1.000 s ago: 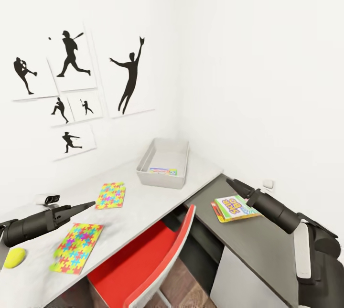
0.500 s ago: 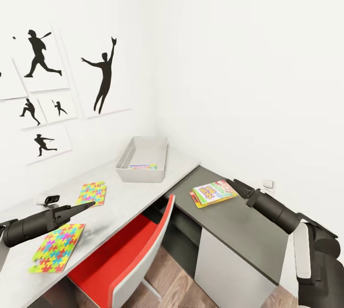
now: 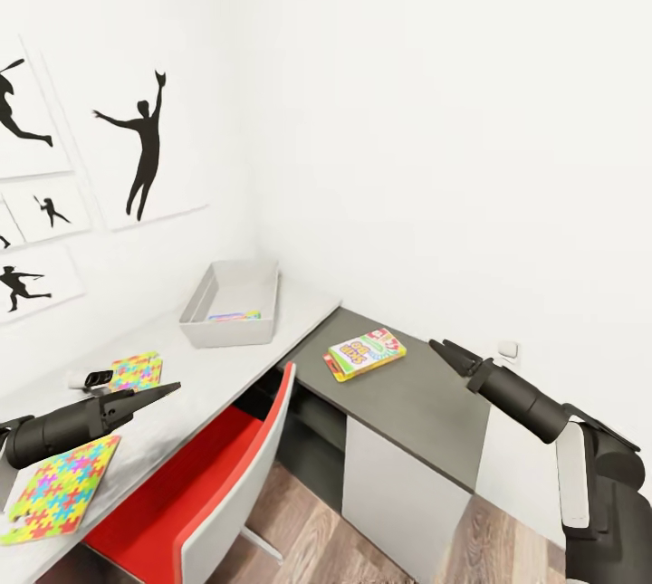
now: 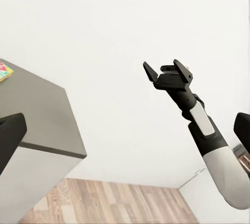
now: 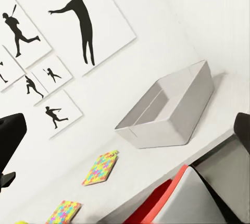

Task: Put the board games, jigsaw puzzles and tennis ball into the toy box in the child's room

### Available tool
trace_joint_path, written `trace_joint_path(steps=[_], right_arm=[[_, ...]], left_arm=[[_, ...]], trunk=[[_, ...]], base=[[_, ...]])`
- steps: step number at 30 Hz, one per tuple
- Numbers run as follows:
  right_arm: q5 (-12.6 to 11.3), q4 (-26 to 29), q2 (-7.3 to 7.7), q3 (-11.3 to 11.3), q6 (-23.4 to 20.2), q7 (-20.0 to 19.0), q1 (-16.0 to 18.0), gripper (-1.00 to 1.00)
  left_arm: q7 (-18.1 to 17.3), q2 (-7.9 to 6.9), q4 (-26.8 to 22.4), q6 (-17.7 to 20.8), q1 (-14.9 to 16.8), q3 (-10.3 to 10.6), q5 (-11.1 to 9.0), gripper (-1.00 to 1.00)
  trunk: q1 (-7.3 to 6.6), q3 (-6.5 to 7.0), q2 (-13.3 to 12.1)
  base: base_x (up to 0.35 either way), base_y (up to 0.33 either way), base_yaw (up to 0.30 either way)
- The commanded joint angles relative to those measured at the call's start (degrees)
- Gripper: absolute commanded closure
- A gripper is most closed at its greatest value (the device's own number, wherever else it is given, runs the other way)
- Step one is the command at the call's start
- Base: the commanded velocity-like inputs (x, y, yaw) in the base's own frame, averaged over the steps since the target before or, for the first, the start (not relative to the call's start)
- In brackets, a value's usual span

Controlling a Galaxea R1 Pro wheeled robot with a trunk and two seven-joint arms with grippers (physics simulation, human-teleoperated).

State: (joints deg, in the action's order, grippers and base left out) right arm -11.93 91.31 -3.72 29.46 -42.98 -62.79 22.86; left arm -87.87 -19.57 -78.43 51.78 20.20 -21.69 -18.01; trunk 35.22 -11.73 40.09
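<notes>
The head camera had swung toward the robot's right since a second earlier: the whole scene slid leftward in the head view, the tennis ball left the picture, and the arms kept their place in the view, as the whole robot had turned.

The head view showed a colourful flat item lying inside the toy box [image 3: 228,305], which the right wrist view, looking at the box's outer wall [image 5: 169,112], hid. The left wrist view alone showed the right gripper [image 4: 167,73] from the front, fingers spread with nothing between them. The left gripper [image 3: 172,387] hung over the table [image 3: 217,367]; from the side its fingers looked close together, but I could not tell for sure.

Counted: two jigsaw puzzles [image 3: 60,487] on the light top, the other one [image 3: 136,371] nearer the box; one board game [image 3: 365,353] in green, yellow and red, flat on the lower dark wing, well apart from the box; one toy box in the corner.

The table was L-shaped, a red chair [image 3: 213,493] pushed under it, a wood floor [image 3: 308,539] below, white walls with black silhouette prints [image 3: 140,145].
</notes>
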Motion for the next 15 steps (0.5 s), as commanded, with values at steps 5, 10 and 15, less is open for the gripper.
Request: trace_joint_path(steps=[5,10,15], right_arm=[[-0.1,-0.1,-0.06,0.1,-0.3,0.0,0.1,-1.00],[-0.1,-0.1,-0.06,0.1,-0.3,0.0,0.1,-1.00],[-0.1,-0.2,-0.06,0.1,-0.3,0.1,0.1,-1.00]], left_arm=[[-0.2,-0.03,0.0,0.6,0.0,0.0,0.0,-1.00],[-0.2,-0.03,0.0,0.6,0.0,0.0,0.0,-1.00],[-0.2,-0.03,0.0,0.6,0.0,0.0,0.0,-1.00]], trunk=[[0.01,0.02,0.1],[0.01,0.13,0.1],[0.01,0.24,0.1]], base=[[-0.091,0.000,-0.281],[-0.091,0.000,-0.281],[-0.091,0.000,-0.281]])
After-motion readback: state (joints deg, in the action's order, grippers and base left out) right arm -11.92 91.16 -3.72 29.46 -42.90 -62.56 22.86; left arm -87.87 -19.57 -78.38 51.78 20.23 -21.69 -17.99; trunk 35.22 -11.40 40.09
